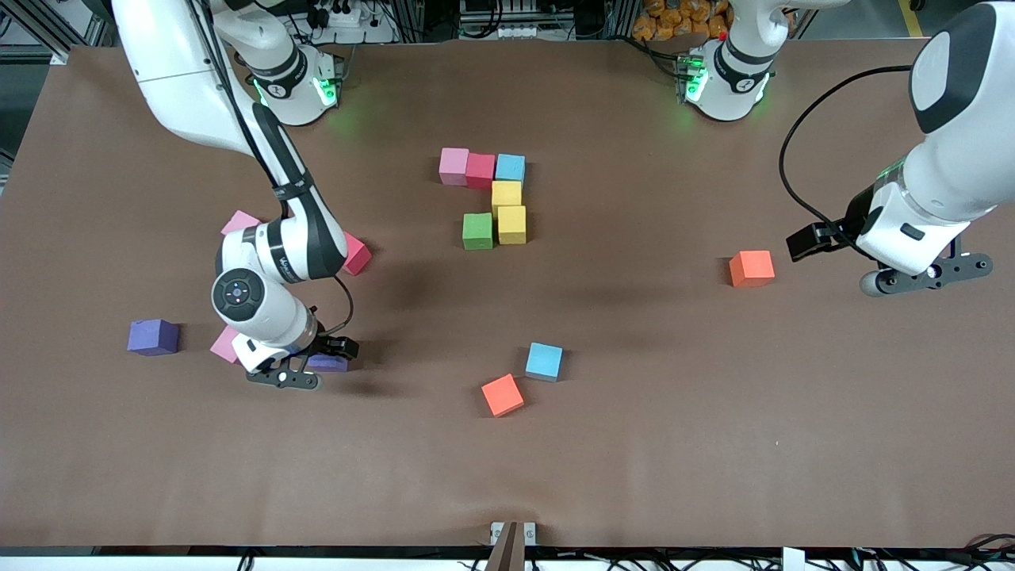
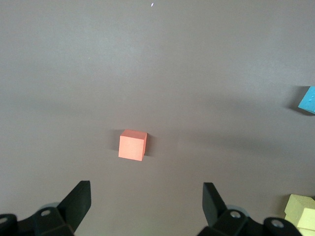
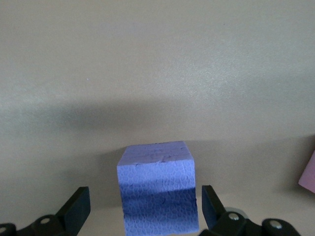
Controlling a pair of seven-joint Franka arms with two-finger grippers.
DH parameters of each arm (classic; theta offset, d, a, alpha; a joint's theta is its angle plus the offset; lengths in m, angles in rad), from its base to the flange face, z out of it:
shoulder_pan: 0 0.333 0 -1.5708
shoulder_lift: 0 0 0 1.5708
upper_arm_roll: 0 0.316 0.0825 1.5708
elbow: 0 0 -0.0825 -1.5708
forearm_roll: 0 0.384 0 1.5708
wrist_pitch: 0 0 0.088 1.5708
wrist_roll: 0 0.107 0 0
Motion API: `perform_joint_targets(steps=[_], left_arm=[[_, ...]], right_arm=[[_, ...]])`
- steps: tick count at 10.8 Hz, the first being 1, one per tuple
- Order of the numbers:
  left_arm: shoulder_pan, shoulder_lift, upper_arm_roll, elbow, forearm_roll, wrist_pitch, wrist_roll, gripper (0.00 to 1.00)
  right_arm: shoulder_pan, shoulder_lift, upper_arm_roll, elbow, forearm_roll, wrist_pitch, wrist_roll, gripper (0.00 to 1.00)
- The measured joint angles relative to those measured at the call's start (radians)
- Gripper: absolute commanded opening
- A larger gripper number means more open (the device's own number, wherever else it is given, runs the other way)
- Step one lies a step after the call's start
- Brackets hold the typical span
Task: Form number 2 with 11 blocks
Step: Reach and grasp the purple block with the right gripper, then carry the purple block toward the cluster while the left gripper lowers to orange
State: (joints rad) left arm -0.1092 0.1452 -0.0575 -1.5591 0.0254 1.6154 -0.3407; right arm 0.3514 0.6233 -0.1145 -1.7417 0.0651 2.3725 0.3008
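Six blocks stand joined at mid-table: pink (image 1: 453,166), red (image 1: 480,170) and light blue (image 1: 510,167) in a row, two yellow (image 1: 508,208) below, and green (image 1: 477,231) beside the lower yellow. My right gripper (image 1: 313,367) (image 3: 145,206) is low and open. A purple block (image 1: 329,364) (image 3: 158,187) sits between its fingers (image 3: 78,206) with a gap on each side. My left gripper (image 1: 912,277) (image 2: 146,201) hangs open and empty above the table near an orange block (image 1: 751,268) (image 2: 133,145).
Loose blocks: a second purple (image 1: 152,336), pink (image 1: 224,343) and pink (image 1: 240,221) partly hidden by the right arm, red (image 1: 358,254), light blue (image 1: 544,362), and orange-red (image 1: 502,395) nearest the front camera.
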Motion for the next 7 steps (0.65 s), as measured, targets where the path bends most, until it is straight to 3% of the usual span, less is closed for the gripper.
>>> perform_joint_targets(steps=[7], left_arm=[[-0.015, 0.0, -0.005, 0.0, -0.001, -0.002, -0.006, 1.0]], right_arm=[[-0.003, 0.018, 0.002, -0.007, -0.001, 0.0, -0.134, 0.88]])
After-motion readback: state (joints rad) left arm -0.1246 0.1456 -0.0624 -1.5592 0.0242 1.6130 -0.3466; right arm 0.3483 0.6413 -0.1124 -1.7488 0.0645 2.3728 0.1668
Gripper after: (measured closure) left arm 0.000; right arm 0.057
